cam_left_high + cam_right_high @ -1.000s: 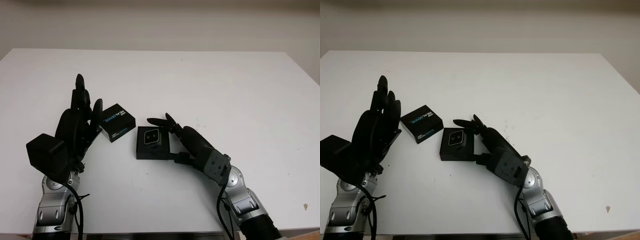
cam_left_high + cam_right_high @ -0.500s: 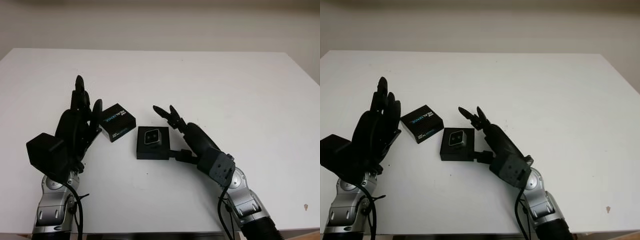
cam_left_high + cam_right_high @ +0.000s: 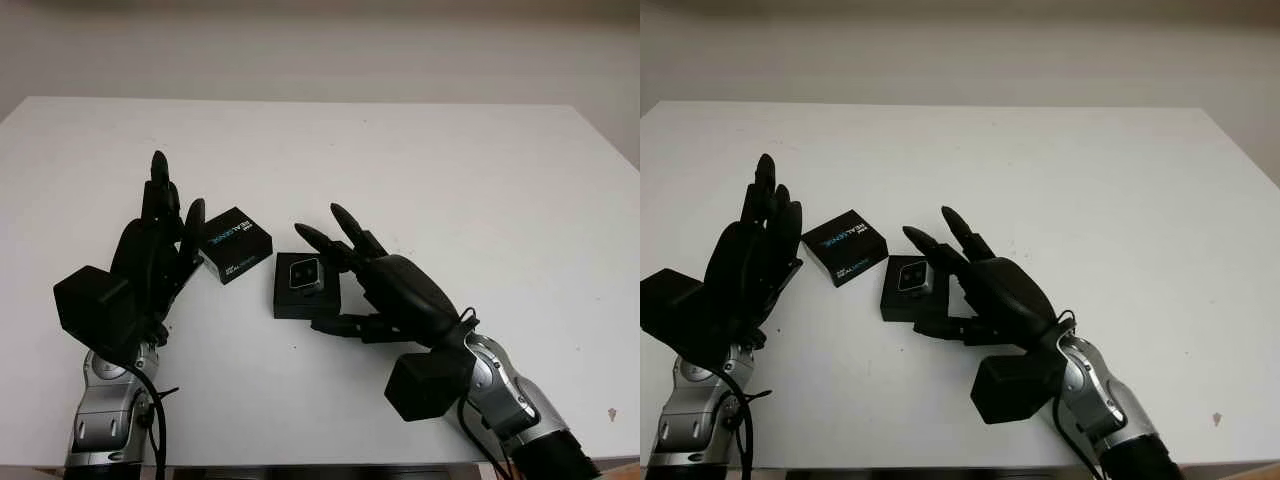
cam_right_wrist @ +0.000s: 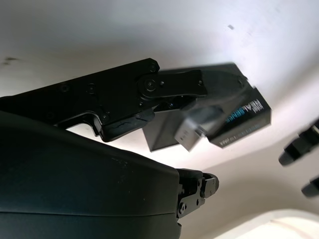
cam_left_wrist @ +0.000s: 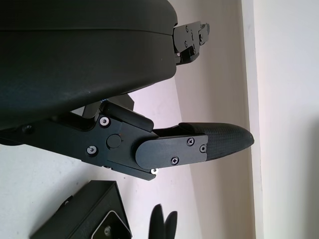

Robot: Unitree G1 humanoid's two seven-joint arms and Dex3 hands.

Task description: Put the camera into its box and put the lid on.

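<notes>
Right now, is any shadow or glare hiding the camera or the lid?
Left eye view: even light, no glare; the camera and the lid print read plainly; the right hand throws only a soft shadow beside the box. Left wrist view: the left hand shades the table.

The table (image 3: 450, 170) is plain white. The box (image 3: 292, 301) and the lid (image 3: 236, 244) are black, the lid carrying white and blue lettering, and the camera (image 3: 303, 273) is silver-grey with a dark face. Both the left hand (image 3: 160, 240) and right hand (image 3: 385, 285) are black, on silver-grey forearms.

A lab-like test bench — bare white table (image 3: 480, 170) against a plain wall (image 3: 320, 45).
</notes>
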